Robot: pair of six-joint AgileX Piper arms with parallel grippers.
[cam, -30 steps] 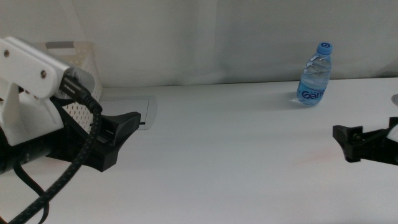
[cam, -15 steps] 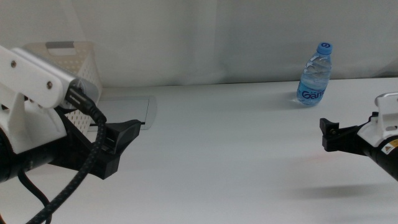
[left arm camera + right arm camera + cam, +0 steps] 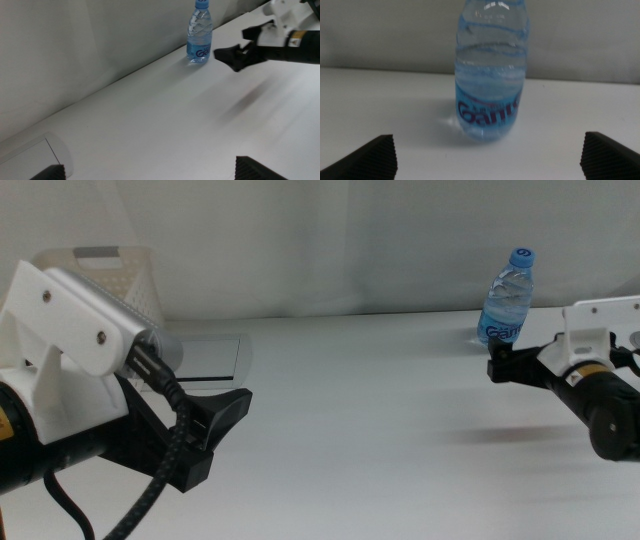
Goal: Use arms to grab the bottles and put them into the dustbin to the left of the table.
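Observation:
A small clear water bottle [image 3: 508, 298] with a blue cap and label stands upright at the table's far right. My right gripper [image 3: 497, 364] is open just in front of it, jaws pointing at its base. In the right wrist view the bottle [image 3: 490, 75] stands straight ahead, centred between the wide-apart jaws of the right gripper [image 3: 490, 159], not touched. My left gripper [image 3: 228, 412] is open and empty over the table's left part, far from the bottle. The left wrist view shows the bottle [image 3: 199, 35] and the right gripper [image 3: 231, 53] beside it. The juice bottle and red can are out of view.
The white perforated dustbin [image 3: 105, 272] stands at the far left behind my left arm. A flat grey panel [image 3: 208, 357] is set into the white table [image 3: 360, 430] beside it. A white backdrop closes the far edge.
My right gripper has moved in from the right edge, down and toward the water bottle. My left arm has shifted a little to the right. The bottle has not moved.

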